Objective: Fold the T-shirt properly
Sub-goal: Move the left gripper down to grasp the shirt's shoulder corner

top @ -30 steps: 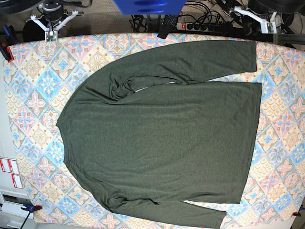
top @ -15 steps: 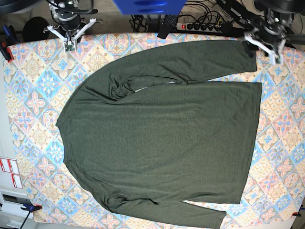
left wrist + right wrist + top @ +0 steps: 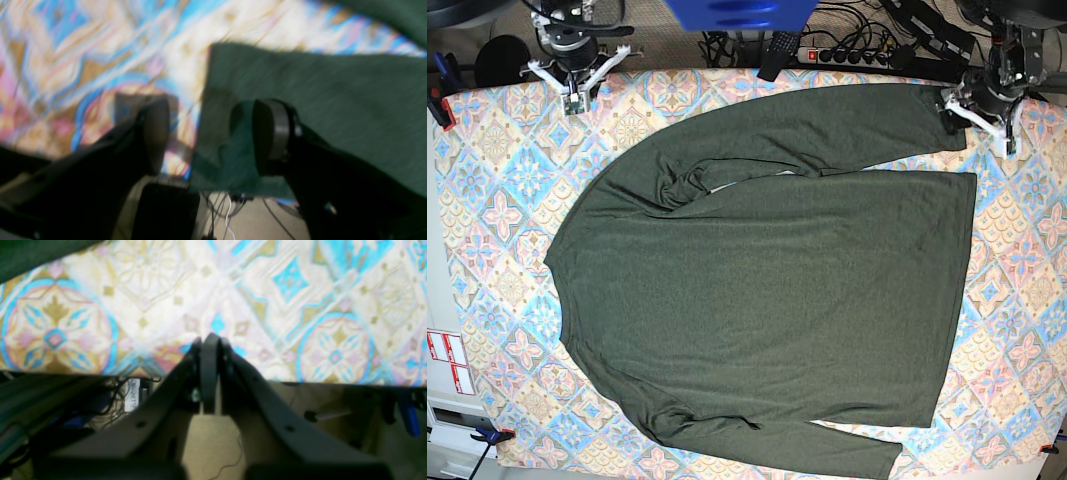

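Observation:
The T-shirt [image 3: 767, 280], dark olive green with long sleeves, lies spread flat on the patterned table [image 3: 487, 200]. One sleeve stretches along the far edge and its cuff reaches the far right corner. My left gripper [image 3: 982, 115] hovers at that cuff with its jaws open. In the left wrist view the left gripper [image 3: 213, 133] straddles the edge of the sleeve [image 3: 317, 100], blurred by motion. My right gripper [image 3: 577, 85] hangs over the far left corner, shut and empty. In the right wrist view the right gripper [image 3: 210, 343] is over bare tablecloth, with the T-shirt [image 3: 33, 253] only in the corner.
A power strip [image 3: 847, 55] and cables lie beyond the far edge, beside a blue object [image 3: 737, 14]. Clamps [image 3: 439, 105] hold the cloth at the left corners. Red-and-white labels [image 3: 449, 360] sit at the lower left. The other sleeve lies folded along the near edge.
My left gripper has opened partway and come down from beyond the table to the sleeve cuff. My right gripper has moved inward over the far left corner, still shut.

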Robot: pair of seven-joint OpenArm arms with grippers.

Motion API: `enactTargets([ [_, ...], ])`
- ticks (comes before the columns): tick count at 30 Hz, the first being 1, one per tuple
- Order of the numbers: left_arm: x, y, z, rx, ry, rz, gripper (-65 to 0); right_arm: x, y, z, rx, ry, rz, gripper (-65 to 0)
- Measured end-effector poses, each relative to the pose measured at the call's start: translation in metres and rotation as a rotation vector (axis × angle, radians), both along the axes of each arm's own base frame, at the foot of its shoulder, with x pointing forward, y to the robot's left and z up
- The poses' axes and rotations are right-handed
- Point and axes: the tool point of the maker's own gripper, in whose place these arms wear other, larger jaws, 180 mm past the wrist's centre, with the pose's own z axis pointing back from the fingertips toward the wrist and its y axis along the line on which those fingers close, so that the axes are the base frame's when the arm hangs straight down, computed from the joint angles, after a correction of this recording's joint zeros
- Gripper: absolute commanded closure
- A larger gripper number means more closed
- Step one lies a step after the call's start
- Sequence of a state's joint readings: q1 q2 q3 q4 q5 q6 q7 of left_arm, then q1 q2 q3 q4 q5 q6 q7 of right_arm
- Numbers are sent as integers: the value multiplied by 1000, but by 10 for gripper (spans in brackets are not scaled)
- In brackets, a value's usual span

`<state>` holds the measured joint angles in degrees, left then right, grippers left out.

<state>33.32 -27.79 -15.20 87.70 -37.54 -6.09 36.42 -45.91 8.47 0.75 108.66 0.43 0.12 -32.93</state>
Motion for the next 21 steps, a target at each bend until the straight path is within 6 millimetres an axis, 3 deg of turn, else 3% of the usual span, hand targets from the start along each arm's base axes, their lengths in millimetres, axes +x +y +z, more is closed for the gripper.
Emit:
enactTargets([
  [6,-6,-10,-9,-8,32,-34,-394,-4,2,-1,4,11,-3,0],
  [14,6,-21,-22,-17,3,-64,-386,-3,2,-1,5,11,-3,0],
  [16,3,-35,-28,-35,9,-90,-323,-2,1,-1,3,9,-3,0],
  [19,2,-36,-31,-9,16,-96,-186,-2,1,-1,4,7,-2,0],
  [21,3,-40,-32,-8,11,-110,-176,-2,1,-1,3,9,-3,0],
])
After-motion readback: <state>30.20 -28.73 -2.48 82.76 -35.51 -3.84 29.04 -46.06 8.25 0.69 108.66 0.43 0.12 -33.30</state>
